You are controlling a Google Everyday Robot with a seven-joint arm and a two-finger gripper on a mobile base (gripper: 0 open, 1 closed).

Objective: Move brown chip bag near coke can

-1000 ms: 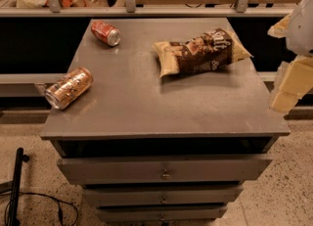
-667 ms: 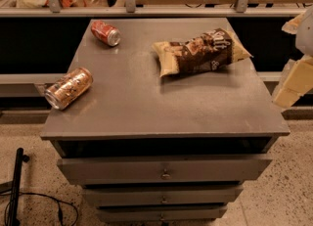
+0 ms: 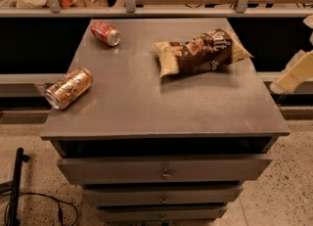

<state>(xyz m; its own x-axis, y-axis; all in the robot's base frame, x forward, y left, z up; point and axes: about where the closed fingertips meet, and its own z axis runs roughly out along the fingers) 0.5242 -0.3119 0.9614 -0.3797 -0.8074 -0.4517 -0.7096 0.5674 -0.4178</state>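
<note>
Grey metal bench (image 3: 161,107), flat-topped with drawers beneath, carries everything, and its edges are the first hazard. The crinkly dark-brown chip bag with cream ends and white lettering (image 3: 200,52) lies flat at the far right of the top, its right end close to the rim. In my judgement a shallow pinch on the slack foil could slip and drop it short of its goal, or a glancing touch could shove it instead of lifting it. The cream-coloured gripper (image 3: 293,73) sits at the right edge of the view, off the bench and apart from the bag, mostly cut off; whether it is apart or together I cannot tell. The copper-orange patterned can (image 3: 69,88) lies on its side at the left rim, and a low sweep of the bag across the top could knock it over the edge. The small red coke can with a silver top (image 3: 105,33) lies on its side near the far left corner, well apart from the bag. Being round, it may roll away if the bag lands against it. Count: one bench, one bag, one gripper, two cans, one copper-orange and one red.
</note>
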